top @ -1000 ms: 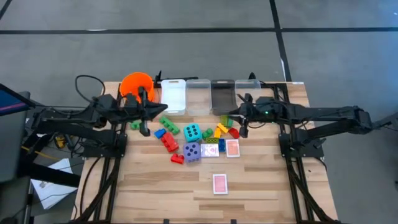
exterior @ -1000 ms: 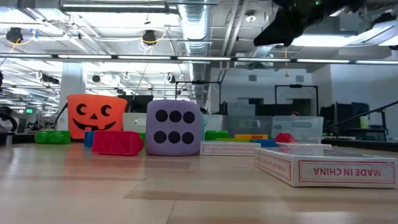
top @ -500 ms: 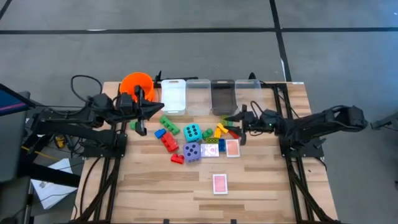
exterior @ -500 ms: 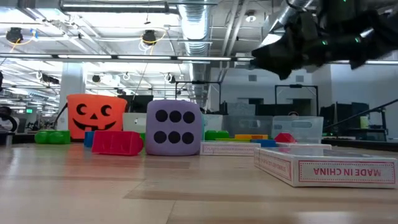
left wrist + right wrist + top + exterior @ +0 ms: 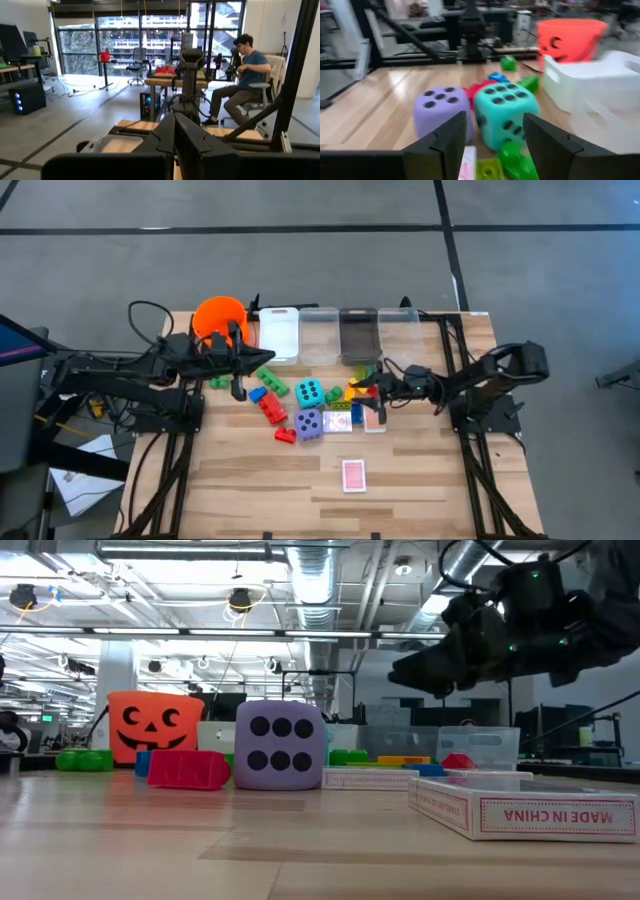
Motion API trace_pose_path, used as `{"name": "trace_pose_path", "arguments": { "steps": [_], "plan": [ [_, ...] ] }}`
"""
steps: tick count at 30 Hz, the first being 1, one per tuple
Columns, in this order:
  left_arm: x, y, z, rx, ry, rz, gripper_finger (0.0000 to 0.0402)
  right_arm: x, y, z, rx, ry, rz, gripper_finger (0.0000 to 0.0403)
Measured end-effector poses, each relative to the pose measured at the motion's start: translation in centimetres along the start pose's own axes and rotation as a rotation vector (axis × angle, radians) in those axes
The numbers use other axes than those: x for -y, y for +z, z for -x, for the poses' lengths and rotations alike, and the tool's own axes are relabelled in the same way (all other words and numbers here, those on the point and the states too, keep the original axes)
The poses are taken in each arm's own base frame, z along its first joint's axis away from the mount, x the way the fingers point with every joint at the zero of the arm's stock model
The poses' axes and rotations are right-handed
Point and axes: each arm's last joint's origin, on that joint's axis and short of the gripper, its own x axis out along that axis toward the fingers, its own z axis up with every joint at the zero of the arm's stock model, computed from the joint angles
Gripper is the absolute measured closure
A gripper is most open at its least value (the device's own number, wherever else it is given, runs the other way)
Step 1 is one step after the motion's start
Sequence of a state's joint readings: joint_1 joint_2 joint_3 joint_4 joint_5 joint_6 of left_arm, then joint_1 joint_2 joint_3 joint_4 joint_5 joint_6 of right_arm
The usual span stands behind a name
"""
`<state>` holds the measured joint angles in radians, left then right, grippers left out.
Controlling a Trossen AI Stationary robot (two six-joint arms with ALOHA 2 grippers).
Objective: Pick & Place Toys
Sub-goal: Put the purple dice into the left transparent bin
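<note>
High view is showing nearly all left to do: bricks (image 5: 272, 408), a purple die (image 5: 309, 424) and cards (image 5: 353, 475) are lying around the teal die (image 5: 308, 392), none visibly binned. Right gripper (image 5: 371, 392) is hovering beside that die, fingers parted, empty. Left gripper (image 5: 236, 373), closed and empty, is waiting opposite. Open tabletop is lying beyond the cards.

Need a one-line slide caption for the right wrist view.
Open right pincer faces the teal die and purple die, orange bucket behind.
</note>
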<state>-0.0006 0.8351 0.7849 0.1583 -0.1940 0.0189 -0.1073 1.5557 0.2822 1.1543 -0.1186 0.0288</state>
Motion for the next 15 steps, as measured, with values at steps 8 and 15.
{"name": "trace_pose_path", "arguments": {
  "steps": [8, 15],
  "plan": [
    [0.1, -0.4, -0.7, -0.006, 0.000, -0.001, 0.0402, -0.4, -0.5, -2.3, -0.005, 0.042, -0.013, 0.0163],
    [0.1, 0.1, -0.6, 0.044, 0.001, 0.009, 0.0402, -0.3, -1.5, -2.6, -0.048, 0.064, -0.065, 0.0071]
  ]
}}
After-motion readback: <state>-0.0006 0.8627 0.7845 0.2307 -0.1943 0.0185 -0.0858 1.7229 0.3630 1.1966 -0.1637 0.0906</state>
